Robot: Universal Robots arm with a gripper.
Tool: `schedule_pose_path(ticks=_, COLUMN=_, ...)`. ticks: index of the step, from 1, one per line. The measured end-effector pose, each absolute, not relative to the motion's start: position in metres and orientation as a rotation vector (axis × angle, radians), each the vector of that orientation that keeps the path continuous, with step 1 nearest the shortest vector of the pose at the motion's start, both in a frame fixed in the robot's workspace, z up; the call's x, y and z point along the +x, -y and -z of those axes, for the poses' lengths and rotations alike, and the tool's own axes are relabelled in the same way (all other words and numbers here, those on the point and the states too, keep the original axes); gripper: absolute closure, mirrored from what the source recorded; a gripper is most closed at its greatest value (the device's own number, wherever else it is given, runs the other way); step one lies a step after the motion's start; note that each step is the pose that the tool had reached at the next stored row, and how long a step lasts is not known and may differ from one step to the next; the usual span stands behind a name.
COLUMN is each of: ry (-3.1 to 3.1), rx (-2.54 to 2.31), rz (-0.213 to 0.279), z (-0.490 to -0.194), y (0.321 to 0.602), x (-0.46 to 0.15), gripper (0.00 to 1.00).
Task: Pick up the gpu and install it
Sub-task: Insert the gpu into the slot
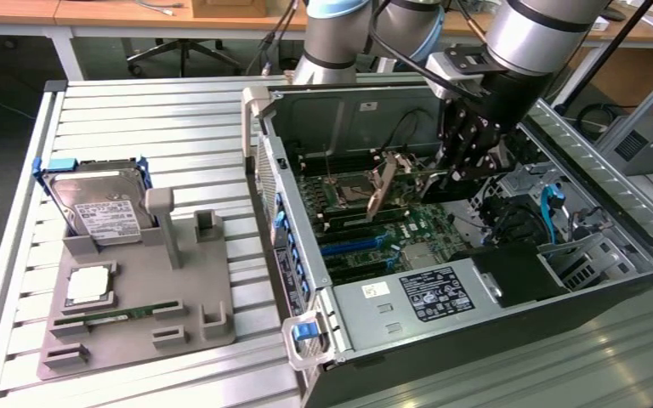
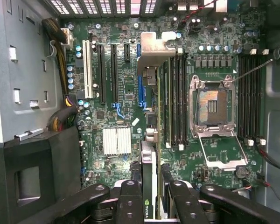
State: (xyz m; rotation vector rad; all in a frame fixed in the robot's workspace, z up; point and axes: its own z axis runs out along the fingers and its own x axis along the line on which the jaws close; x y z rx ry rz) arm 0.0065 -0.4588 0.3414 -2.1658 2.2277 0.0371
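Observation:
My gripper (image 1: 454, 180) reaches down into the open computer case (image 1: 303, 255), shut on the gpu (image 1: 442, 191), a black card seen edge-on. In the wrist view the gpu (image 2: 150, 140) runs as a thin strip from between my fingers (image 2: 130, 196) out to its silver end bracket (image 2: 154, 46). It hangs over the green motherboard (image 2: 116, 93), lined up with a blue slot (image 2: 141, 91) beside the memory slots (image 2: 177, 98). Whether its edge touches the slot I cannot tell.
The open processor socket (image 2: 213, 105) lies beyond the memory slots. On the exterior view's left, a grey fixture plate (image 1: 145, 331) carries a silver hard drive in a blue frame (image 1: 94, 208), a processor (image 1: 88, 285) and a green memory stick (image 1: 133, 313). The power supply (image 1: 440, 293) sits at the case's near end.

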Motion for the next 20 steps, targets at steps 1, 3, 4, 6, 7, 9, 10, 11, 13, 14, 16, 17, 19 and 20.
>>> schedule_pose_path(ticks=1, ry=-2.228, rx=-2.166, rz=-0.037, z=-0.3411, y=0.4588, x=0.0065, gripper=0.73)
schedule_pose_path(ticks=3, ry=-2.228, rx=-2.166, rz=-0.037, z=-0.3407, y=0.4588, x=0.0065, gripper=0.73)
schedule_pose_path(ticks=4, ry=-2.228, rx=-2.166, rz=-0.037, z=-0.3404, y=0.4588, x=0.0065, gripper=0.73)
schedule_pose_path(ticks=6, ry=-2.228, rx=-2.166, rz=-0.037, z=-0.34, y=0.4588, x=0.0065, gripper=0.73)
schedule_pose_path(ticks=7, ry=-2.228, rx=-2.166, rz=-0.037, z=-0.3397, y=0.4588, x=0.0065, gripper=0.73)
schedule_pose_path(ticks=9, ry=-2.228, rx=-2.166, rz=-0.037, z=-0.3392, y=0.4588, x=0.0065, gripper=0.73)
schedule_pose_path(ticks=10, ry=-2.228, rx=-2.166, rz=-0.037, z=-0.3387, y=0.4588, x=0.0065, gripper=0.73)
schedule_pose_path(ticks=11, ry=-2.228, rx=-2.166, rz=-0.037, z=-0.3383, y=0.4588, x=0.0065, gripper=0.73)
schedule_pose_path(ticks=13, ry=-2.228, rx=-2.166, rz=-0.037, z=-0.3376, y=0.4588, x=0.0065, gripper=0.73)
schedule_pose_path(ticks=14, ry=-2.228, rx=-2.166, rz=-0.037, z=-0.3374, y=0.4588, x=0.0065, gripper=0.73)
schedule_pose_path(ticks=16, ry=-2.228, rx=-2.166, rz=-0.037, z=-0.3369, y=0.4588, x=0.0065, gripper=0.73)
schedule_pose_path(ticks=17, ry=-2.228, rx=-2.166, rz=-0.037, z=-0.3366, y=0.4588, x=0.0065, gripper=0.73)
schedule_pose_path(ticks=19, ry=-2.228, rx=-2.166, rz=-0.037, z=-0.3361, y=0.4588, x=0.0065, gripper=0.73)
schedule_pose_path(ticks=20, ry=-2.228, rx=-2.166, rz=-0.037, z=-0.3358, y=0.4588, x=0.0065, gripper=0.73)
